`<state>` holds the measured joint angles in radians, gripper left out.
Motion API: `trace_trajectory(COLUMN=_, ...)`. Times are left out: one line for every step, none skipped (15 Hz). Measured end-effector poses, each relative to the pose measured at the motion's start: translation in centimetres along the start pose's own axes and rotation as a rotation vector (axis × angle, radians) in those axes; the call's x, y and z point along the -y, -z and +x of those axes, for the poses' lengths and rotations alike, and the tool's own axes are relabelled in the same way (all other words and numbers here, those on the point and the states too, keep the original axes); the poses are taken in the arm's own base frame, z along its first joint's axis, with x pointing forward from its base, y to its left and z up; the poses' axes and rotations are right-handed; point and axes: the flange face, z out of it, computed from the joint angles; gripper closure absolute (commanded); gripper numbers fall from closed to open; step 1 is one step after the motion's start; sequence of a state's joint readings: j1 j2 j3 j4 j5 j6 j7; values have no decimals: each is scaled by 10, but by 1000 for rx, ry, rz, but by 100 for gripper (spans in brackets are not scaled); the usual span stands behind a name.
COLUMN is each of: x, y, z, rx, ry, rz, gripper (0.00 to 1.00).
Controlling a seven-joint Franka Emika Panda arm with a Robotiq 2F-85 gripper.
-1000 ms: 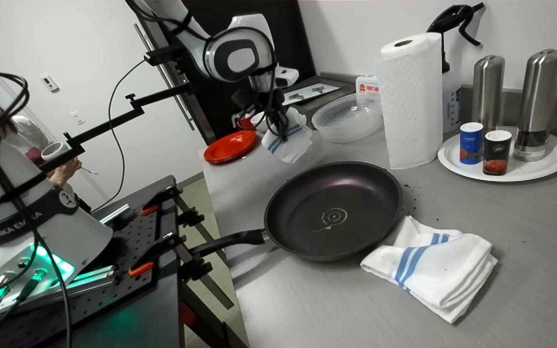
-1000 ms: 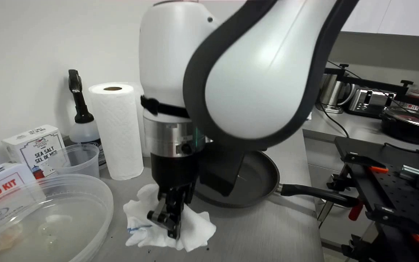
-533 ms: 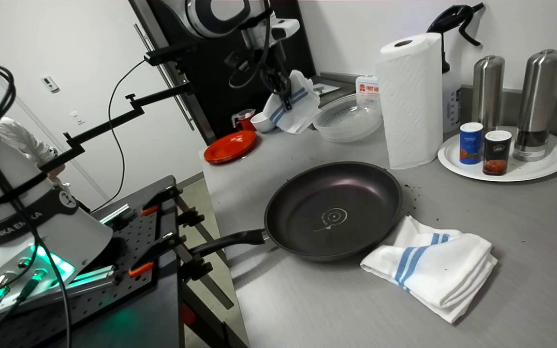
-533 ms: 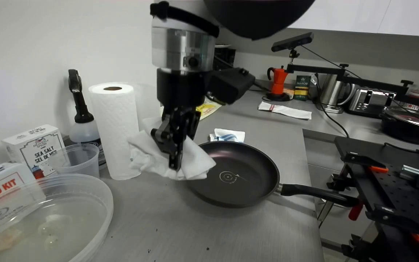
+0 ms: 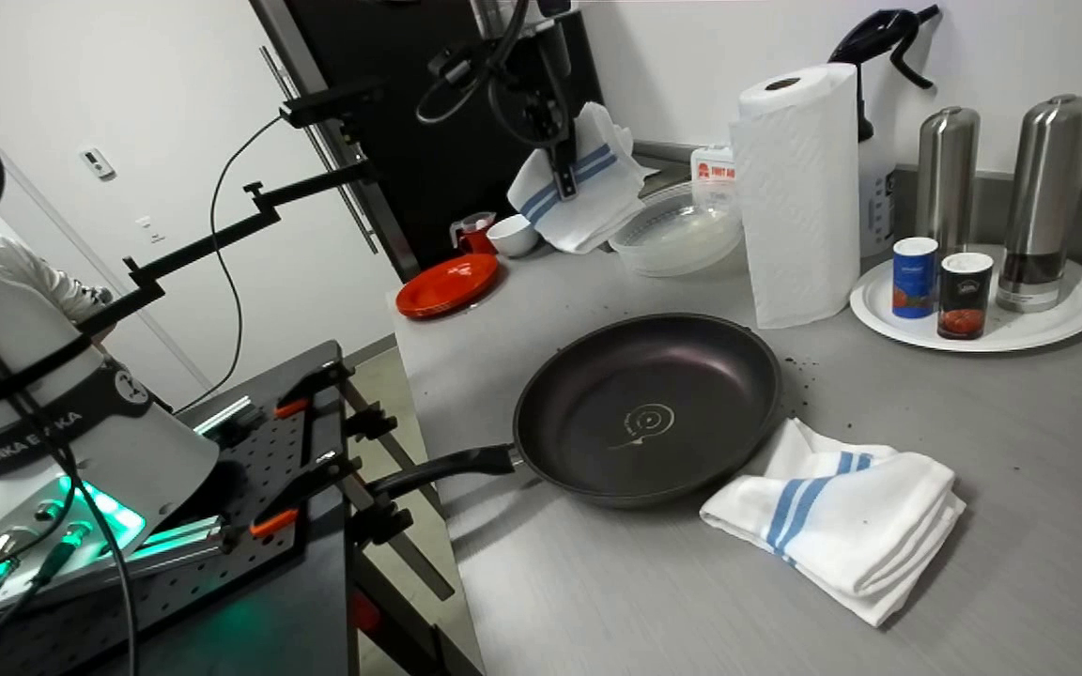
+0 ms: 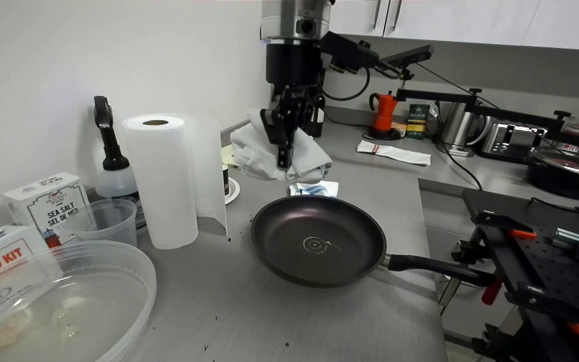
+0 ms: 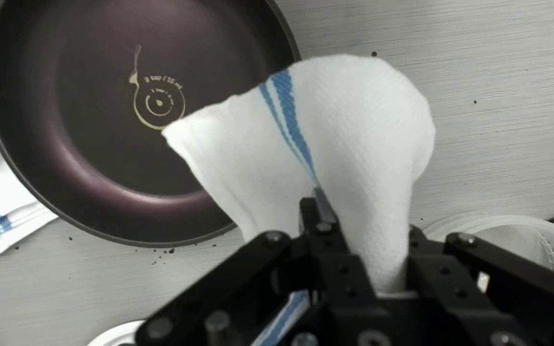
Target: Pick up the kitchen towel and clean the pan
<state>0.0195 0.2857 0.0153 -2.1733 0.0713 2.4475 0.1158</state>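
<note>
My gripper [image 5: 564,183] is shut on a white kitchen towel [image 5: 588,221] with blue stripes, held bunched in the air. In an exterior view the gripper [image 6: 284,158] and the towel [image 6: 309,156] appear above and behind the pan [image 6: 319,241]. In the wrist view the towel [image 7: 349,120] fills the jaws, hides the right fingertip and overlaps the edge of the pan [image 7: 113,120]. The dark pan [image 5: 588,422] lies flat on the counter, its inside bare. A second, folded blue-striped towel [image 5: 860,526] lies beside the pan, apart from my gripper.
A paper towel roll [image 5: 799,207] stands near the wall, by a white plate [image 5: 1076,314] with shakers and mills. A clear plastic container [image 6: 143,301] and red plates [image 5: 447,282] sit on the counter. The pan handle [image 5: 452,467] extends past the counter edge. Dark crumbs [image 5: 799,380] lie beside the pan.
My gripper has lifted the towel off the counter and carried it up, from near the plastic container toward the pan. The pan and the folded towel have not moved.
</note>
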Motion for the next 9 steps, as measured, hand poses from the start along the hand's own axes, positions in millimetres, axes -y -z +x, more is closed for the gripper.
trace_trajectory(x=-9, y=1, z=0, rx=9, ry=-13, rz=3, gripper=96)
trace_trajectory(x=-16, y=1, z=0, rx=19, ry=-26, rz=7, gripper=96)
trace_trajectory(x=-23, y=1, z=0, rx=25, ry=-38, rz=11, gripper=96)
trace_trajectory(x=-29, y=0, z=0, rx=28, ry=-54, rz=20, gripper=96)
trace_trajectory(x=-35, y=-2, z=0, rx=33, ry=-68, rz=30, gripper=96)
trace_trajectory(x=-40, y=-5, z=-1, rx=39, ry=-82, rz=39, gripper=96)
trace_trajectory(x=-45, y=-9, z=-3, rx=47, ry=-96, rz=44, gripper=96)
trace_trajectory(x=-49, y=-14, z=-4, rx=54, ry=-109, rz=49, gripper=96)
trace_trajectory(x=-53, y=-18, z=-5, rx=61, ry=-122, rz=53, gripper=96)
